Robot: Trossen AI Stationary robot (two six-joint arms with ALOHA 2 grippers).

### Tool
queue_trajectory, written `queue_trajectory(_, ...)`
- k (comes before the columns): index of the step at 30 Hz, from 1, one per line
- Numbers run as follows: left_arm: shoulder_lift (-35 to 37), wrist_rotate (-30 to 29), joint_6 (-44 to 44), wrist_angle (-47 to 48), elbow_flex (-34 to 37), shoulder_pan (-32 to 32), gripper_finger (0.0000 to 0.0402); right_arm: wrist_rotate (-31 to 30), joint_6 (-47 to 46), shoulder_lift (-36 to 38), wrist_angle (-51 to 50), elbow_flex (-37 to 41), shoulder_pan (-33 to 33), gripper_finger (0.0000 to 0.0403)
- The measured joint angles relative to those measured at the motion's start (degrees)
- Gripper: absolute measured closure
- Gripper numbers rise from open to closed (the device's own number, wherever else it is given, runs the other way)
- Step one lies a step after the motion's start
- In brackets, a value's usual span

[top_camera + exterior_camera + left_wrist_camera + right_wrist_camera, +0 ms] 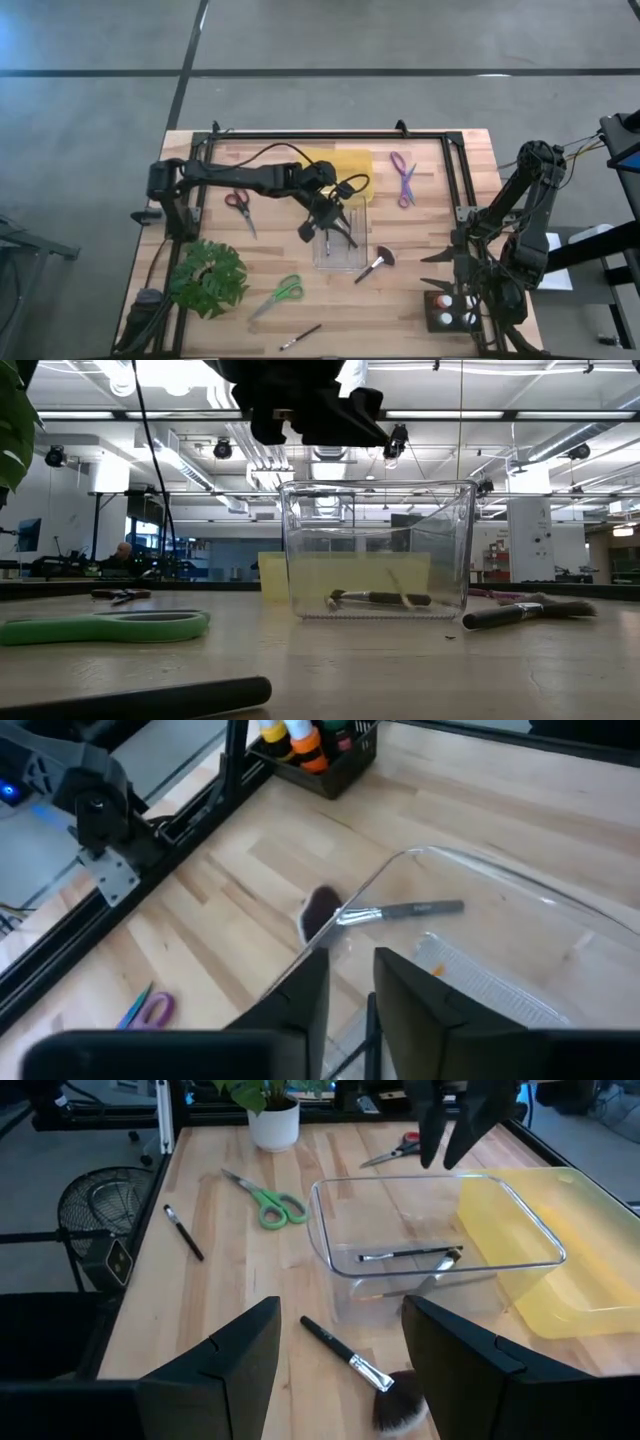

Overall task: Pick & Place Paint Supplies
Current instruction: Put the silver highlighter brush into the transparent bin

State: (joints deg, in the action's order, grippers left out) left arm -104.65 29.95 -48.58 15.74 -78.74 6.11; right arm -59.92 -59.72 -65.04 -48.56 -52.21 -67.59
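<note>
While the left gripper (333, 222) hangs over the clear bin (545, 1238), jaws slightly parted and empty, two brushes lie inside.
The broad-headed brush (376, 263), just beside the bin on the surface, looks light with soft bristles; take its stiff handle. Right gripper (335, 1342) waits, jaws apart.

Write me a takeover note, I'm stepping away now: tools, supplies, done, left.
Left tool: open above the clear bin.
Right tool: open, waiting at the table's right edge.
Done: two brushes lie in the bin.
Left: broad brush beside the bin, green scissors, red scissors, purple scissors, a dark thin brush near the front edge, paint bottles in their holder.
</note>
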Motion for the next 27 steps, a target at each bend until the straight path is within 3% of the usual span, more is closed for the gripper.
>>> queue_trajectory(6, 2.01, -2.06, -0.75, 3.56, 0.00, -0.08, 0.0289, 0.08, -0.02, 0.00, -0.09, 0.02, 0.00, 0.0194)
queue_trajectory(13, 13.52, -2.77, 0.75, 9.51, -0.02, -2.07, 0.0287, 4.44, 1.74, 0.00, -0.67, 0.10, 3.43, 0.0194)
queue_trajectory(19, 20.30, -2.78, 6.30, 15.06, 0.35, -4.98, 0.0287, 19.01, 10.80, 0.01, -0.60, 2.06, 16.20, 0.0194)
queue_trajectory(27, 21.25, -3.65, 11.36, 24.63, 0.43, -8.98, 0.0287, 39.29, 26.05, 0.02, 5.27, 8.66, 35.27, 0.0194)
